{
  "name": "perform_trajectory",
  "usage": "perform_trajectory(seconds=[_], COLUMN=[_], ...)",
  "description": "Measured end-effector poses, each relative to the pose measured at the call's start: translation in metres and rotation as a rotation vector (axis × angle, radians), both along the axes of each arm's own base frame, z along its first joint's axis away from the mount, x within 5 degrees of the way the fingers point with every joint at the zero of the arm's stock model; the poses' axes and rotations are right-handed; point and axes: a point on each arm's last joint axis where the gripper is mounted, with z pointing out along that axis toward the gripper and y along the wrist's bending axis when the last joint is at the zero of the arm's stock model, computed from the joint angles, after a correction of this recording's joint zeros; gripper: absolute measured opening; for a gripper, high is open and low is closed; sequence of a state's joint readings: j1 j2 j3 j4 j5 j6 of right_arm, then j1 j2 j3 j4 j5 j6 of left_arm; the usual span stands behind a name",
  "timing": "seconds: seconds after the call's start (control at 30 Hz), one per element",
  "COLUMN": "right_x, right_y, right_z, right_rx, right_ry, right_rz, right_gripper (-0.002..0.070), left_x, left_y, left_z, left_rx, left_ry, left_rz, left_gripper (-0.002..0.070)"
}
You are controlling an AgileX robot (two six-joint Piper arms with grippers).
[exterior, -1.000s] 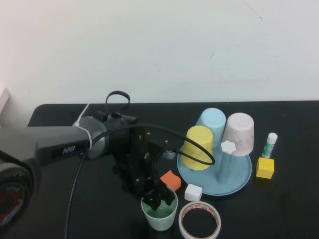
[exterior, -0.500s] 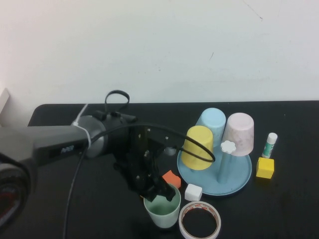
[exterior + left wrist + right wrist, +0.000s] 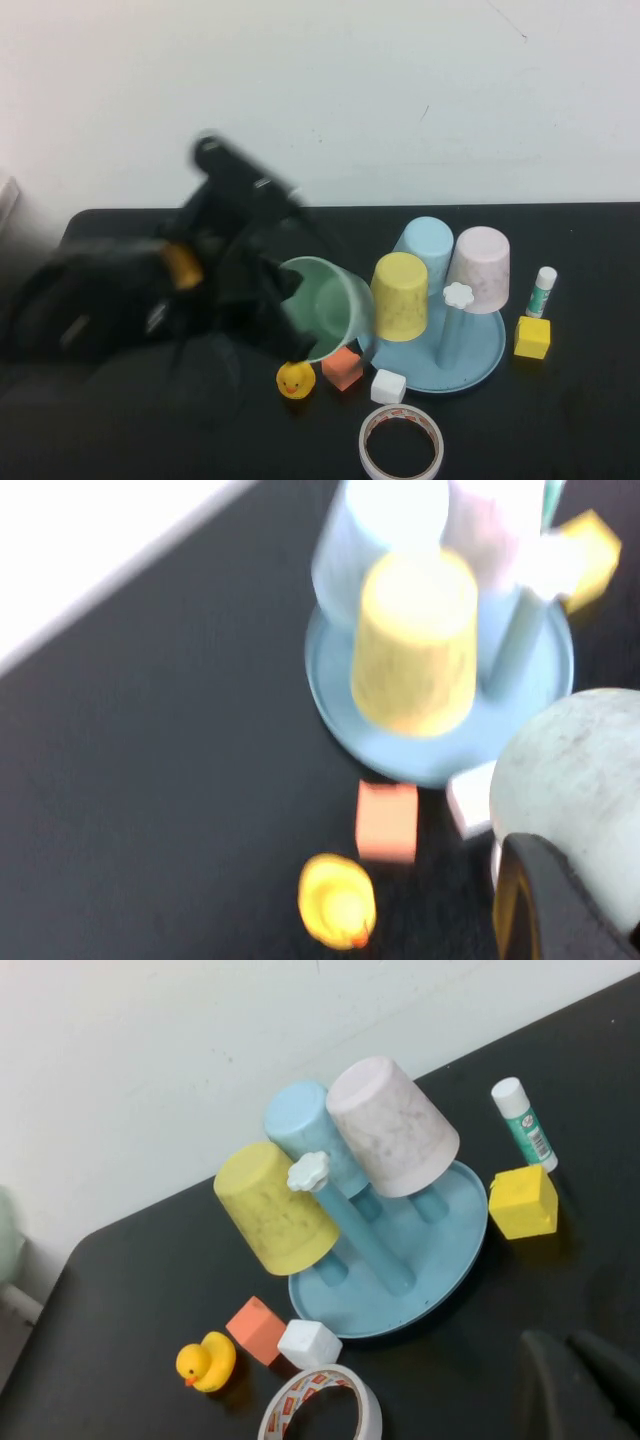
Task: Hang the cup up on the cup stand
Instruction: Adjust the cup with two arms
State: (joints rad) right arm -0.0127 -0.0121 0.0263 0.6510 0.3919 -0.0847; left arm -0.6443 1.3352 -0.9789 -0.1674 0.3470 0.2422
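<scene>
Now the left gripper is holding the cup in the air just left of the stand, its fingers pinching the cup's rim; the cup is lying tipped on its side, mouth facing the camera, above the black table. Seen from the left wrist, the cup is showing its pale speckled outside, with a dark finger lying against it.

On the stand, three cups are sitting upside down on pegs: a yellow cup nearest the green cup, a blue cup behind it, and a pink cup on the far side. One peg with a white flower knob is standing bare between the yellow and pink cups. The green cup is hanging close beside the yellow one; whether they are touching cannot be told.

Just in front of the stand, an orange block and a white block are lying on the table, with a yellow duck left of the orange block and a tape roll nearer the camera. Right of the stand, a yellow block and a glue stick are resting.

The right gripper is hovering off to the right of the stand, only a dark edge of it showing in its own wrist view, its fingers pressed together
</scene>
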Motion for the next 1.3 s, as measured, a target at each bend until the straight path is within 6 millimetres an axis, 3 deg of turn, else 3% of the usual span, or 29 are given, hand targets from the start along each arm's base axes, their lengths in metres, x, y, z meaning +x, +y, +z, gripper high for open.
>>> perform_trajectory(seconds=[0.13,0.33,0.47,0.67,0.83,1.0,1.07,1.17,1.3], right_x=[0.0,-0.001,-0.002,-0.005,0.001,0.021,0.036,0.061,0.102], right_y=[0.0,0.006,0.012,0.022,0.03,0.04,0.044,0.051,0.055], right_z=[0.0,0.003,0.01,0.026,0.035,0.077,0.089,0.105,0.118], right_rx=[-0.005,-0.005,0.037,0.194,0.248,0.258,0.285,0.352,0.458], right_ry=[-0.003,-0.038,-0.111,-0.227,-0.202,-0.153,-0.097,-0.014,0.108], right_rz=[0.007,0.072,0.134,0.238,0.34,0.488,0.548,0.652,0.715], right_gripper=[-0.0001,-0.0001,-0.0001,-0.0001,-0.0001,0.001,0.0057,0.0211,0.052], left_x=[-0.033,-0.06,-0.062,-0.057,-0.049,-0.041,-0.039,-0.037,-0.038], left_y=[0.027,0.052,0.057,0.051,0.043,0.03,0.026,0.022,0.021], left_z=[-0.005,-0.02,-0.025,-0.016,-0.014,-0.029,-0.037,-0.043,-0.043], left_rx=[-0.098,-0.225,-0.29,-0.378,-0.506,-0.569,-0.562,-0.567,-0.589], left_ry=[-0.15,-0.339,-0.472,-0.714,-0.822,-0.791,-0.758,-0.725,-0.705], left_rz=[0.027,0.075,0.096,0.07,0.06,0.023,0.0,-0.024,-0.03], left_gripper=[0.0006,0.0006,0.0006,0.0005,0.0005,0.0005,0.0006,0.0005,0.0006])
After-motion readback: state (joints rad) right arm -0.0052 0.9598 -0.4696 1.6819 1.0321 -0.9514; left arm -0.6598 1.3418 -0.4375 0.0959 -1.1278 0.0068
